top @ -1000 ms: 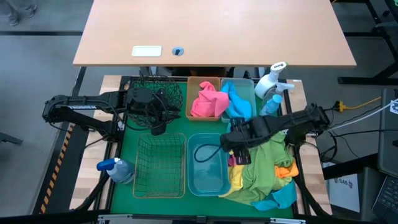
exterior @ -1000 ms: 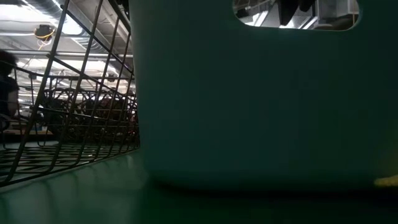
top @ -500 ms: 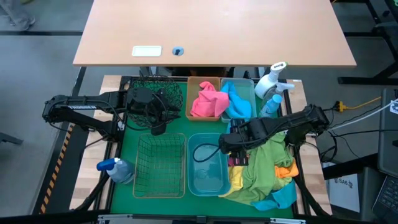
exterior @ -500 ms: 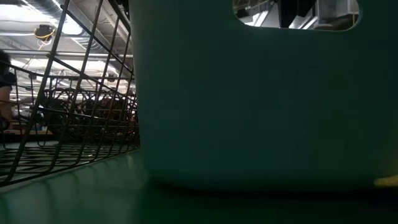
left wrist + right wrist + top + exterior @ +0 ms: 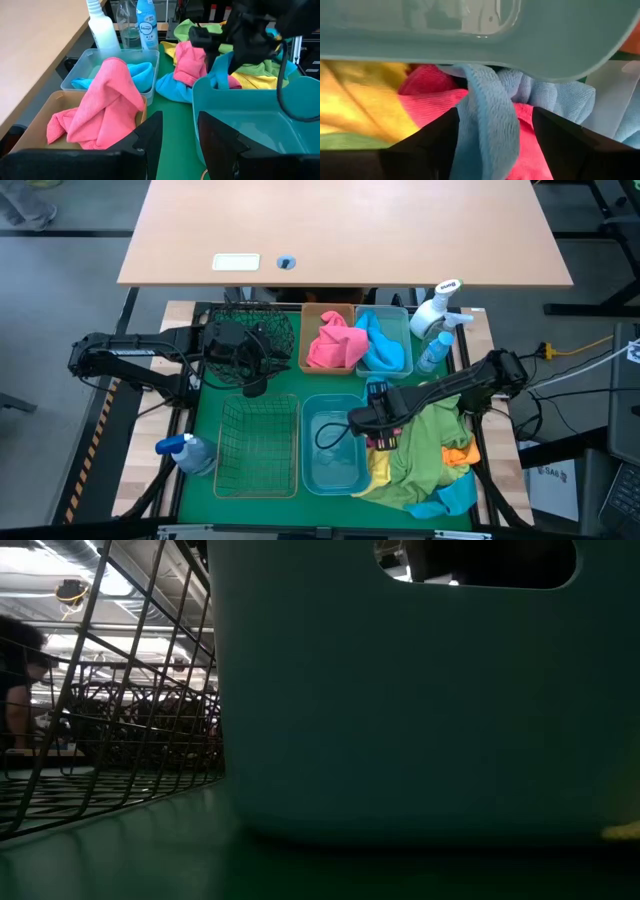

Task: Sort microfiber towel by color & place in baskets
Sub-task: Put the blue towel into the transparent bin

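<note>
The right fingers (image 5: 490, 145) stand spread wide with a fold of light blue towel (image 5: 487, 120) draped between them, not clamped; in the high view we see that right gripper (image 5: 372, 423) at the right rim of the blue bin (image 5: 332, 445), just beside the towel pile (image 5: 425, 455) of green, yellow, orange, pink and blue cloth at the desk's right edge. The left gripper (image 5: 252, 383) hangs over the dark green mesh basket (image 5: 255, 330) at the far left corner of the green mat (image 5: 205, 425), beyond the rectangular wire basket (image 5: 258, 445) nearer the front edge; its fingers (image 5: 150, 137) are partly parted and hold nothing that we can see. The amber bin (image 5: 318, 350) holds a pink towel (image 5: 335, 340); the pale blue bin (image 5: 405, 340) beside it holds a blue towel (image 5: 380, 345); both sit along the far edge. Two spray bottles (image 5: 438, 320) stand at the far right corner; another spray bottle (image 5: 185, 450) stands near the left edge. In the low view a person (image 5: 18, 670) shows beyond the wire.
</note>
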